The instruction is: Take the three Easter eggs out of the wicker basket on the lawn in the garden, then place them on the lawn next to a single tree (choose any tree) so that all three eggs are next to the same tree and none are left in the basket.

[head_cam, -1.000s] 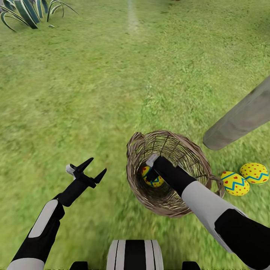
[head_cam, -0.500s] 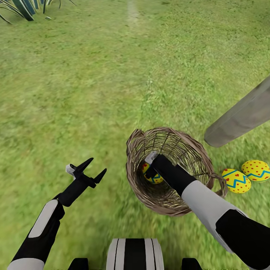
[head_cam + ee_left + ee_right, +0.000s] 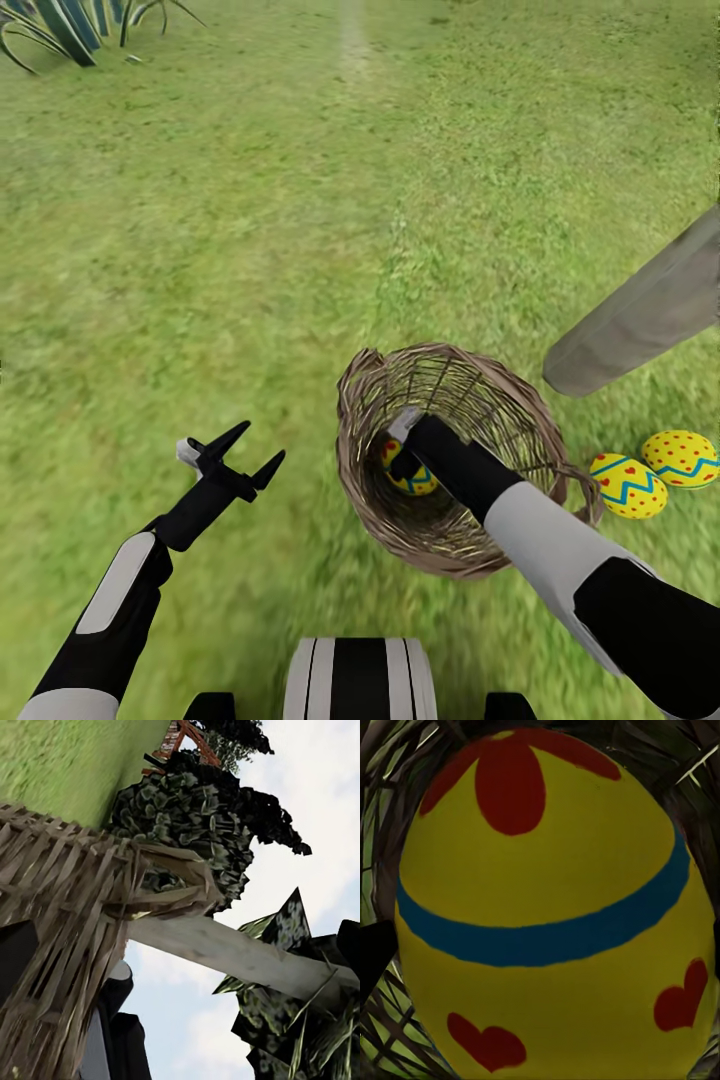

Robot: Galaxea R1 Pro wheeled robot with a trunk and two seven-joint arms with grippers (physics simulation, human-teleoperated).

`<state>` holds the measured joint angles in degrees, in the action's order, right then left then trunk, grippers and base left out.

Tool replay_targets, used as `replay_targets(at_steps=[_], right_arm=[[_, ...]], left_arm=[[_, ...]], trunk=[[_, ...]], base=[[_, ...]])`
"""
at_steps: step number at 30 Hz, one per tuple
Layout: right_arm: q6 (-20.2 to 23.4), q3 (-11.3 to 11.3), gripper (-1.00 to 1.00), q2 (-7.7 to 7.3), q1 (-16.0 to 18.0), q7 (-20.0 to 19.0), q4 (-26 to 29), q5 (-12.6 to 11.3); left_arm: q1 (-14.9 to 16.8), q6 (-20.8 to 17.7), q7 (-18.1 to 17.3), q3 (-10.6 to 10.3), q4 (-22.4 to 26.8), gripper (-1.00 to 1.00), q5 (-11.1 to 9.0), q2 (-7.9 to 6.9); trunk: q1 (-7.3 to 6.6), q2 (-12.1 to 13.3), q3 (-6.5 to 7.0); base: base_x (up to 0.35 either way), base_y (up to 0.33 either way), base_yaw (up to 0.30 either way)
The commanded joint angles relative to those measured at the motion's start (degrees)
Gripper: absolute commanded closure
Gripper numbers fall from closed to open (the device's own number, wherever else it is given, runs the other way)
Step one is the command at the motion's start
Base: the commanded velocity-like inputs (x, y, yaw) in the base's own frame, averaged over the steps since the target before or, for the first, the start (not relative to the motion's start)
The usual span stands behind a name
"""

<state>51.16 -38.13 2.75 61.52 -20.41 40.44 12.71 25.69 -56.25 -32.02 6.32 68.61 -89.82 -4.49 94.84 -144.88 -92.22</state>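
While the left gripper [image 3: 247, 450] hangs wide apart, the right gripper [image 3: 397, 452], its state hidden, reaches the egg [image 3: 410, 478] inside the basket [image 3: 365, 500].

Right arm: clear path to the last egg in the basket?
Probably yes. The right hand is already down through the open top of the wicker basket, right at the egg, with nothing between them; whether the fingers have closed is hidden.
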Motion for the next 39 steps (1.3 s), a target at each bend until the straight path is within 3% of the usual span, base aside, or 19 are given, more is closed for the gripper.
replay_targets(at_steps=[1,18,31,37,39], right_arm=[[0.2,-0.1,1.00,0.00,0.0,-0.4,-1.9,0.8],[0.2,-0.1,1.00,0.06,0.0,-0.4,-1.9,0.8],[0.1,0.0,1.00,0.02,-0.1,-0.4,-1.4,1.0],[0.5,0.6,1.00,-1.28,-0.4,0.0,0.2,0.8],[0.7,0.7,1.00,-2.56,-0.6,-0.1,2.0,0.4]], left_arm=[[0.0,-0.3,-0.2,0.0,0.0,-1.00,0.2,0.00],[0.0,-0.5,0.1,0.0,0.4,-1.00,0.2,-0.08],[0.0,-0.5,0.2,-0.1,0.0,-1.00,0.3,-0.10],[0.0,-0.3,0.4,-0.1,0.0,-1.00,0.5,-0.09],[0.0,-0.3,0.4,0.0,0.0,-1.00,0.5,-0.12]], trunk=[[-0.02,0.0,0.19],[-0.46,0.2,3.96],[-0.79,0.4,6.84],[-0.95,0.5,8.17],[-1.00,0.5,8.61]], base=[[0.000,0.000,0.000],[0.000,0.000,0.000],[-0.134,0.000,0.000],[0.000,0.000,0.000],[0.000,0.000,0.000]])
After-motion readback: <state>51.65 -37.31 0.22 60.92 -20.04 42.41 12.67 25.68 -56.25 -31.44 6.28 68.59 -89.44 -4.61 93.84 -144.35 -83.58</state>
